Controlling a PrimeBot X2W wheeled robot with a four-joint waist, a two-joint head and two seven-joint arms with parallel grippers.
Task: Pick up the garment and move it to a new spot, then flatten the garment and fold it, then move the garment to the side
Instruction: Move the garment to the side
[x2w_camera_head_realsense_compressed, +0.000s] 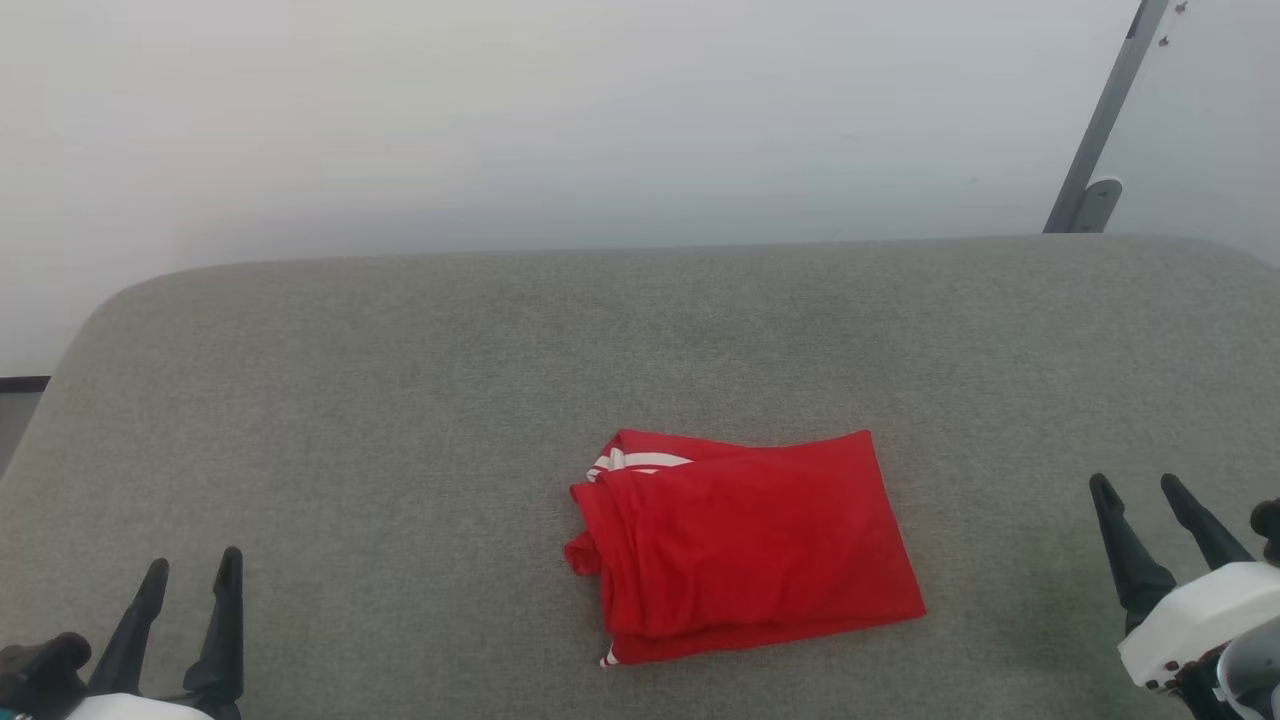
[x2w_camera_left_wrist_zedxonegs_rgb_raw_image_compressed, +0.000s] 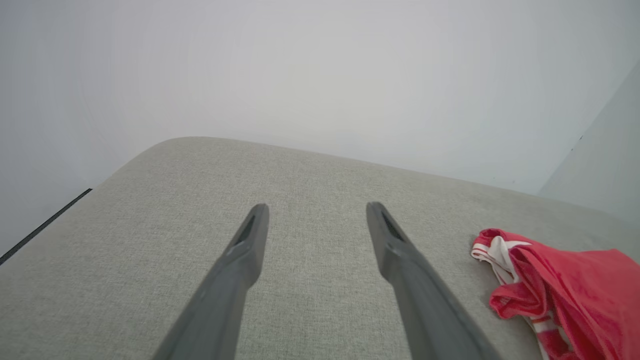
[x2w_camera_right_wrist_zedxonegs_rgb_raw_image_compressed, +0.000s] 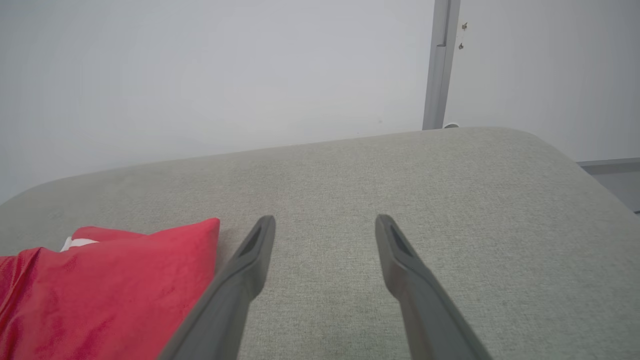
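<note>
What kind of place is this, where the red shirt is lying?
Probably a bare indoor test room, not a home: the folded red garment lies on a grey fabric-covered surface with rounded corners, plain white wall behind, a grey metal strut at the right.

Garment (x2w_camera_head_realsense_compressed: 750, 545): red shirt, folded into compact rectangle, striped trim peeking at left edge, lying flat, mid-surface.
</note>
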